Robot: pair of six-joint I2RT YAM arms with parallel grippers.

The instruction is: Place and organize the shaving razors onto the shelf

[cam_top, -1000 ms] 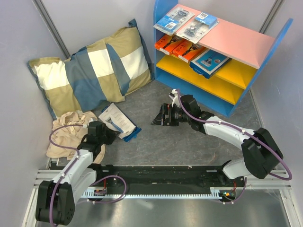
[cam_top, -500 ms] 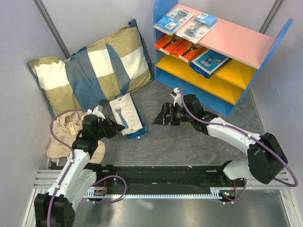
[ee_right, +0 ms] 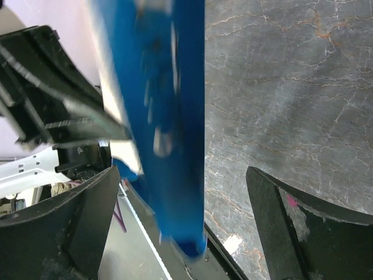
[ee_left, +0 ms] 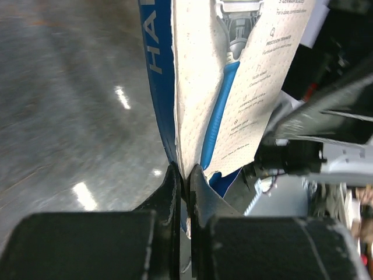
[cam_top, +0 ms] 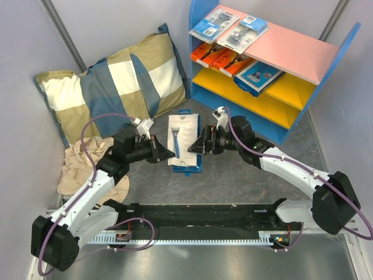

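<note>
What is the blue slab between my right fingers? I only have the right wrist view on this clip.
Observer: A boxed razor pack. Its white front pictures a blue razor.
Operator: Is anything gripping it?
Observer: Yes. The left gripper is shut on its lower edge, seen close up in the left wrist view.
Operator: What does the shelf hold?
Observer: From the top view, two blister packs lie on the pink top board. Orange boxes and a blue-and-white box sit on the yellow board below.
</note>
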